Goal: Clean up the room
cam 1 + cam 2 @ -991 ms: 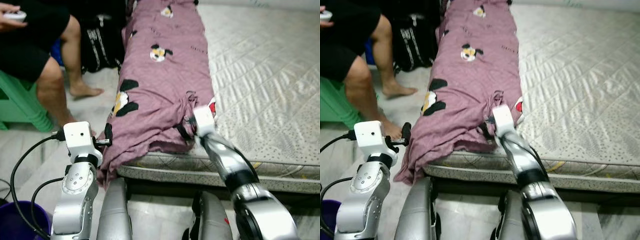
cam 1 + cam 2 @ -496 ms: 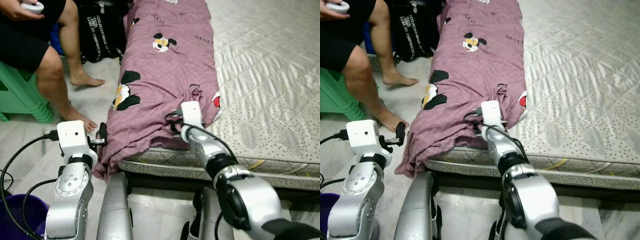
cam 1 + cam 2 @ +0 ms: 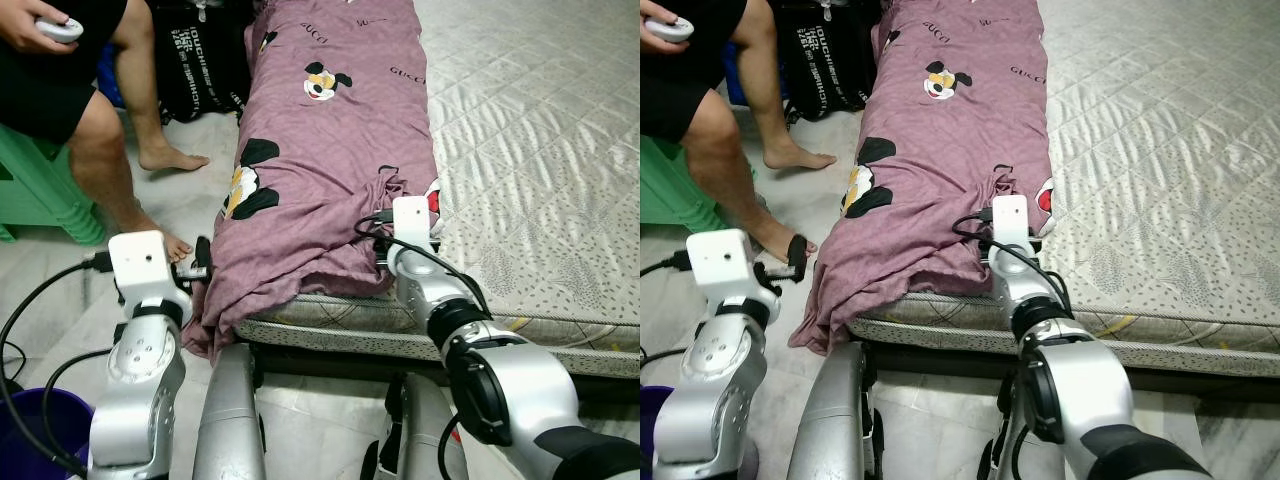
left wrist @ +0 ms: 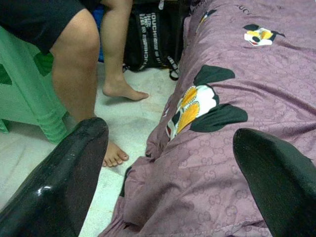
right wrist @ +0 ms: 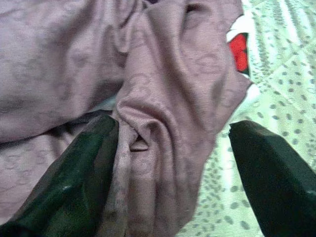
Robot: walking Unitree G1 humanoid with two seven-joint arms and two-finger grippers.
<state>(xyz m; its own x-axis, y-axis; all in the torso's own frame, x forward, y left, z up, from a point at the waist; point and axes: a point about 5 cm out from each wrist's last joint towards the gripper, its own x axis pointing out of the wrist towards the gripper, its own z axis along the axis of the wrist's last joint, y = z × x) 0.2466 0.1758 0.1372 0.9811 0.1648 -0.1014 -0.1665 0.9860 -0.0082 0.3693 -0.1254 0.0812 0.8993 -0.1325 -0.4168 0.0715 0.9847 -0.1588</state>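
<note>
Right gripper (image 5: 173, 163) spread wide astride a bunched fold of the mauve sheet (image 3: 330, 130), one finger (image 5: 74, 177) against the cloth; left gripper (image 4: 168, 187) equally wide, empty, at the sheet's hanging edge. Beyond: a seated person's legs (image 3: 110, 150), green stool (image 3: 40, 190), black bag (image 3: 200, 60), quilted mattress (image 3: 540, 120)

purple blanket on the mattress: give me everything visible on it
The purple blanket is a mauve, soft-looking woven fabric with a faint tone-on-tone logo pattern, cartoon mouse prints in black, white and yellow, and small "GUCCI" lettering. It lies folded into a long strip along the left edge of the quilted mattress, its near left corner spilling over the mattress side toward the floor. The near end is bunched and wrinkled, with a red and white patch showing. The right gripper is open astride that bunched fold; the left gripper is open at the hanging corner.
</note>
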